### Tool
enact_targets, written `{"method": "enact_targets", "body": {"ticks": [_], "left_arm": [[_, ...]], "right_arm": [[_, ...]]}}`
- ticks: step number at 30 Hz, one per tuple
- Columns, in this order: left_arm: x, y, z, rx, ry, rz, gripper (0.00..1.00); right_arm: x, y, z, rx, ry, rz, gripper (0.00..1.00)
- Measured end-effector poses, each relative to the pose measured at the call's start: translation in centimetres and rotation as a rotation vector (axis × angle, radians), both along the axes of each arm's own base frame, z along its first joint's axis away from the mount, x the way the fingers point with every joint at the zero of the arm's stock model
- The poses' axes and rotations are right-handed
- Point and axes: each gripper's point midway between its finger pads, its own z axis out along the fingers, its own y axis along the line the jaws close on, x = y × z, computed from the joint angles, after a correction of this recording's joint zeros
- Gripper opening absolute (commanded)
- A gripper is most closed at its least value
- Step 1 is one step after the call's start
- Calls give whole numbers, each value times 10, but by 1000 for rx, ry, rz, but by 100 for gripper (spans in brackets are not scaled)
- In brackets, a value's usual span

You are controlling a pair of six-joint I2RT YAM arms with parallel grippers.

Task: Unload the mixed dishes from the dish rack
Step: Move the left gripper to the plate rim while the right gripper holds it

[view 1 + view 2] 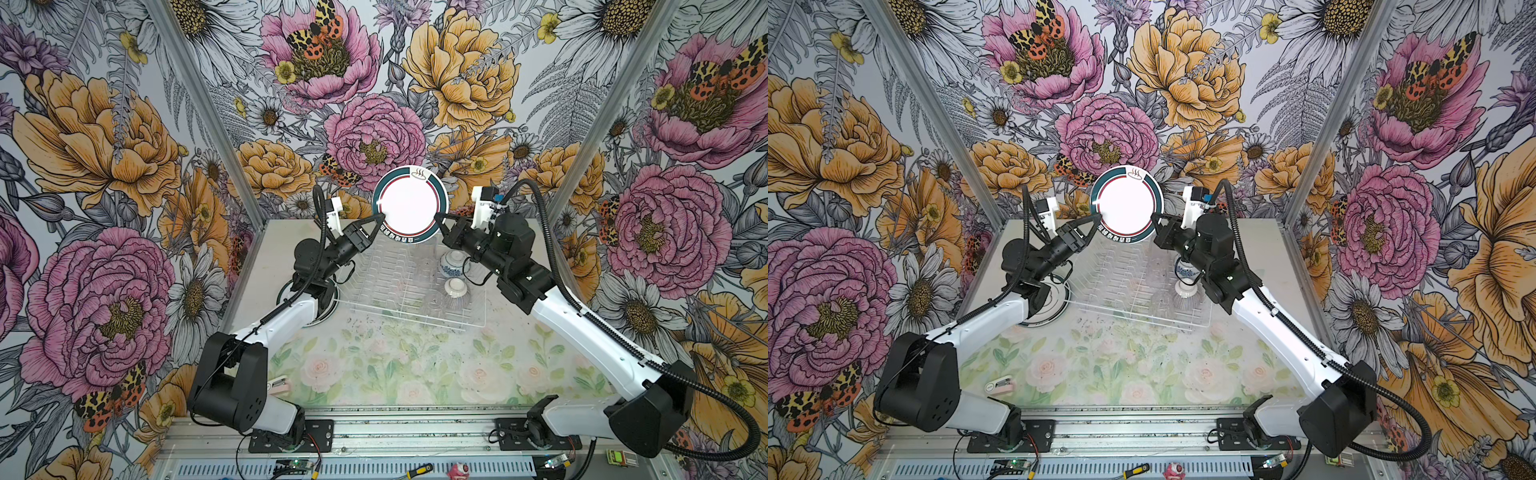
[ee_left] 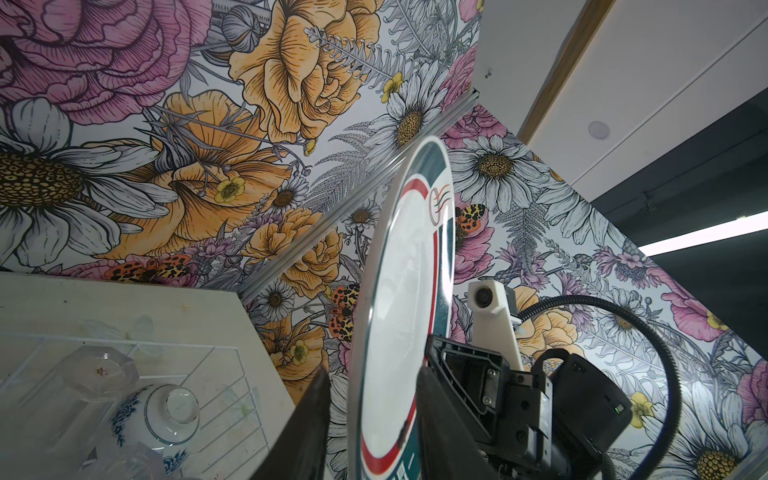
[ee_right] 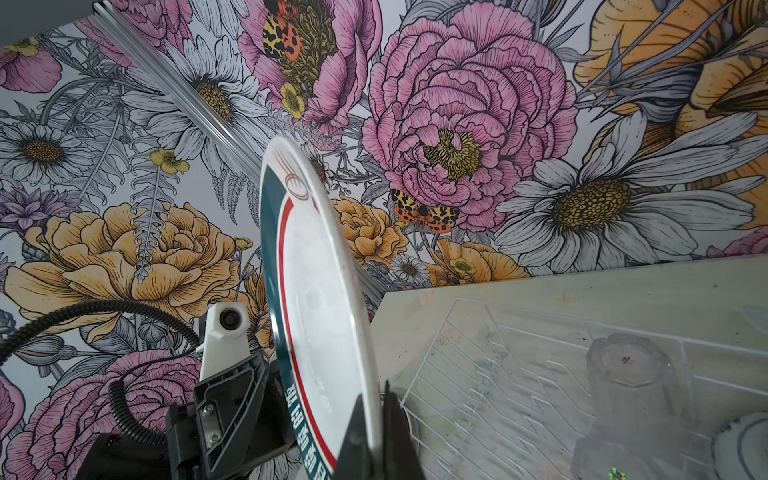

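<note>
While the right fingers (image 1: pixel 439 218) are clenched on the plate (image 1: pixel 409 203) at its right rim, the left fingers (image 1: pixel 380 221) stand astride the opposite rim. The left wrist view shows a gap on one side of them, so they look released rather than clamped. Between the two pairs the plate hangs upright, face-on in both top views. It is clear of the rack (image 1: pixel 386 282), above its far end near the far edge of the counter (image 1: pixel 415 374).

The step in hand reads as a handover from right to left. Next, the left pair must close firmly on the rim before the right lets go — a glazed plate pinched at one point may swing.

Outward, a blue bowl (image 1: pixel 453 264), a white bowl (image 1: pixel 456 287) and a tumbler (image 1: pixel 432 299) sit upturned at the rack's right end. A second plate (image 1: pixel 1061 301) lies on the counter by the rack's left side — likely where this one belongs.
</note>
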Motion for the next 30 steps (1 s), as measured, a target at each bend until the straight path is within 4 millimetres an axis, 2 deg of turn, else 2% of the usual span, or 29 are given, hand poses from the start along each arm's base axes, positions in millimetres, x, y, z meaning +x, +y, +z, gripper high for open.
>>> {"method": "enact_targets", "body": {"ticks": [4, 6, 10, 13, 19, 22, 27, 30], "left_arm": [[4, 2, -4, 2, 11, 10, 21], [6, 1, -7, 7, 19, 11, 13], [7, 1, -9, 10, 25, 12, 8], [9, 1, -12, 15, 37, 21, 0], [10, -2, -17, 26, 55, 23, 0], [10, -3, -19, 31, 60, 22, 0], [13, -3, -25, 54, 72, 33, 0], [14, -3, -29, 68, 83, 39, 0]], "right_arm": [[3, 5, -4, 9, 6, 17, 0], [3, 6, -4, 9, 7, 18, 0], [3, 6, -3, 10, 2, 23, 0], [3, 6, -3, -4, -10, 23, 0], [3, 6, -7, -12, -2, 22, 0], [3, 6, -8, -15, 2, 22, 9], [3, 6, -8, -13, -6, 21, 37], [3, 6, -7, -14, -10, 22, 43]]}}
